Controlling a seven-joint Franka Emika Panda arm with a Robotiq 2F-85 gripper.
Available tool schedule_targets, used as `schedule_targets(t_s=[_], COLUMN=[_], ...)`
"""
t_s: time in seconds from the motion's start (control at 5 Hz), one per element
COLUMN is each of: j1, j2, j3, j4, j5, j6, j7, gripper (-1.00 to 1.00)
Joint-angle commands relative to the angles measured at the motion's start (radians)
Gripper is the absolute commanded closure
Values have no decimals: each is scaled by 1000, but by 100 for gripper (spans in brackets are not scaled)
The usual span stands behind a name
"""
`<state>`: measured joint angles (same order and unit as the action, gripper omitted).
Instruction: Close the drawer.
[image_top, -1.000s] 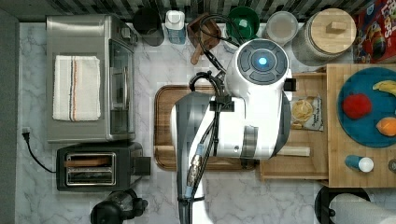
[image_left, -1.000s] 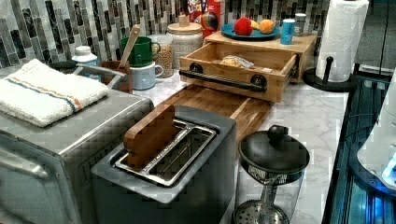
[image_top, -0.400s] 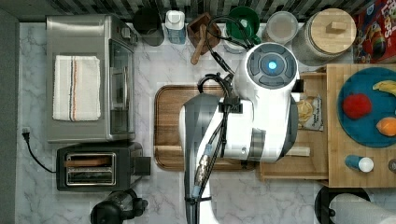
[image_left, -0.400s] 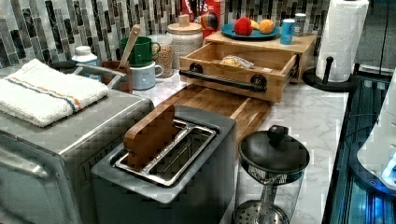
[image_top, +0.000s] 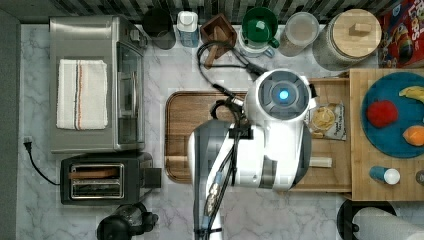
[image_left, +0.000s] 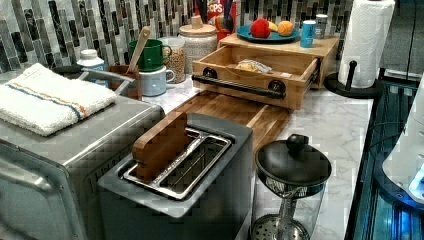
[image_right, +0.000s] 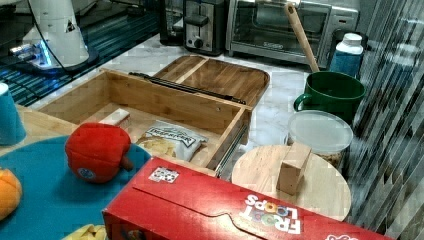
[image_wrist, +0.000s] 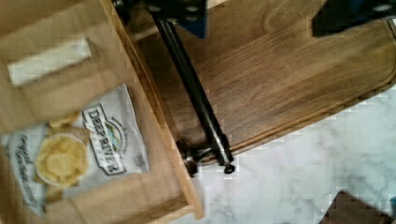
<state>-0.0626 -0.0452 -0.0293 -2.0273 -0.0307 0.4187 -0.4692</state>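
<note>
In the top view the arm (image_top: 260, 150) fills the centre, above the cutting board (image_top: 200, 120); the open drawer (image_top: 334, 135) lies to its right, a chip bag (image_top: 327, 120) inside; the toaster oven (image_top: 92, 82) sits upper left, the toaster (image_top: 100, 179) below it. Jars and mugs line the top edge.

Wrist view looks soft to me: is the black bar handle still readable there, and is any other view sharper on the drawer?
Wrist view: the long black bar handle is motion-blurred but its line and end post are readable; the chip bag print is smeared. Left view: the shallow light-wood drawer and its handle are crisper, evenly lit. Top view: the white robot arm covers the left part of the drawer.
</note>
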Motion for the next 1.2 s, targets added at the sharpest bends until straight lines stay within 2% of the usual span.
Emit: schedule_targets(t_s=[0.2, 0.6, 1.0, 1.2], j1=[74, 48, 48, 38], j2=[-77, -71, 0, 15], j3=[56, 57, 76, 88], j4=[-138, -241, -278, -306], j5=[56, 0, -44, -11], j6=[91, 207, 288, 325], j7=[-267, -355, -322, -326], gripper=[100, 100, 100, 100])
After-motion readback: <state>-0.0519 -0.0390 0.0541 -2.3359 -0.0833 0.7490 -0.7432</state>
